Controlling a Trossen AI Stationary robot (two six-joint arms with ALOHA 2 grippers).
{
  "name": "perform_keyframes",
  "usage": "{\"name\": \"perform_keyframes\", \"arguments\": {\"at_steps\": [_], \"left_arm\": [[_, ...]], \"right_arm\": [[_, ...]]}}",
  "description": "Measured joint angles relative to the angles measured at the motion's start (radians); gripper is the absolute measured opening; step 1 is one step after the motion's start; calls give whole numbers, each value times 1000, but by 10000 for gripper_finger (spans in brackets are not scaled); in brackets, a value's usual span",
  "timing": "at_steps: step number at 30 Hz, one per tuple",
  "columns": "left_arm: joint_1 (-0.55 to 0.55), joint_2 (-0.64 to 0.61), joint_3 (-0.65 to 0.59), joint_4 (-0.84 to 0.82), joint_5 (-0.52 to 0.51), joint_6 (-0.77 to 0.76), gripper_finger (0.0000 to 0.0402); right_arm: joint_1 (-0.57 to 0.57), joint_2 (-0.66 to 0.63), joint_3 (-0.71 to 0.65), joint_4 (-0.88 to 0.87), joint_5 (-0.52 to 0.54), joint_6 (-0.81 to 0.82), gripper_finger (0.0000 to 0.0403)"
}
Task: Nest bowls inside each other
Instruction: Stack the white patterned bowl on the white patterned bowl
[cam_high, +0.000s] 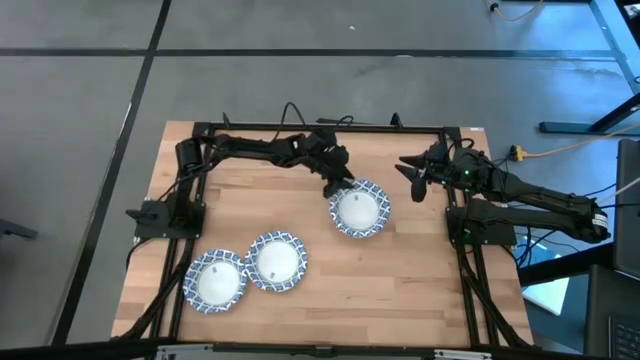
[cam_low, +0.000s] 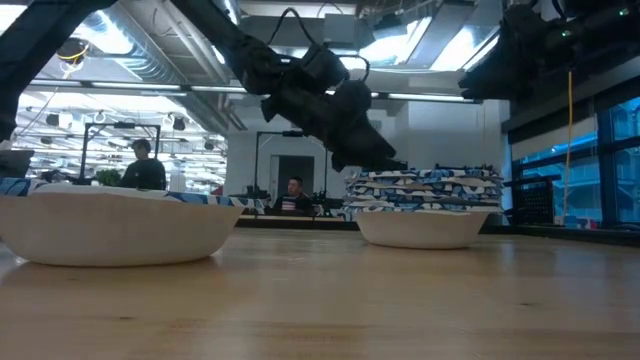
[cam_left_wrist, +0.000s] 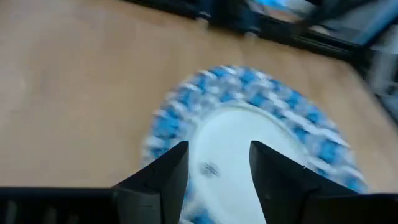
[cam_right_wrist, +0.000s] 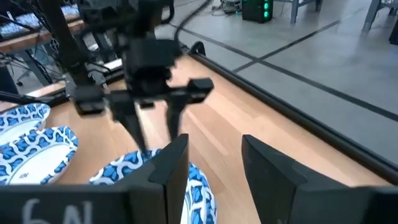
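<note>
Wooden table (cam_high: 400, 280) bearing bowls (cam_high: 276, 261)

A dark robot arm (cam_low: 300, 85) reached down from above toward a stack of blue-and-white bowls (cam_low: 424, 205) that sat on the wooden desk (cam_low: 400, 300), its end effector (cam_low: 378, 155) just beside the stack's rim. A single bowl (cam_low: 115, 225) stood well apart, nearer the camera. A second arm (cam_low: 545, 50) hung higher, above the stack. Behind the desk, two people (cam_low: 143, 165) were in the room.
</note>
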Motion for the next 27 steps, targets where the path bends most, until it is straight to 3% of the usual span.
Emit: {"name": "perform_keyframes", "arguments": {"at_steps": [4,7,13,20,27], "left_arm": [[17,-36,0,-8,164,47,163],[27,-78,1,-39,224,72,163],[39,-160,2,-242,218,130,163],[33,-238,-7,-611,85,317,163],[-6,-369,-247,-543,66,272,163]], "right_arm": [[0,0,0,-17,0,2,150],[0,0,0,-14,0,2,150],[0,0,0,-5,0,6,150],[0,0,0,1,0,25,150],[0,0,0,4,0,30,150]]}}
